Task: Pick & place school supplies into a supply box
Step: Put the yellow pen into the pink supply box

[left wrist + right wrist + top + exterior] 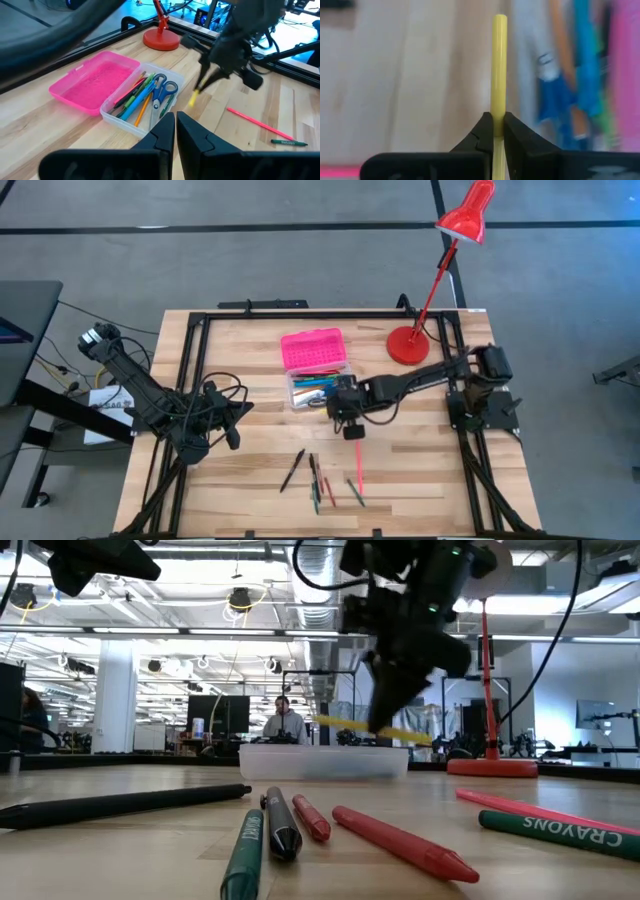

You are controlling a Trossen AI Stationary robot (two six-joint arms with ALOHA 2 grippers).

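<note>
While lid lies open, supply box [125, 120] holds pens, scissors [161, 90] | right gripper [496, 131] clamps yellow pencil [498, 70] | left gripper [176, 131] closed, empty

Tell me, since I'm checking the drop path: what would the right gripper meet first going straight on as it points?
Probably the wooden worktop: the right gripper, shut on the yellow pencil, points toward it, though depth is unclear.

We see a grey concrete floor [300, 270] around the wooden worktop [250, 480]; beyond, a bright open hall with ceiling lights [240, 600] and a seated person [284, 723].
</note>
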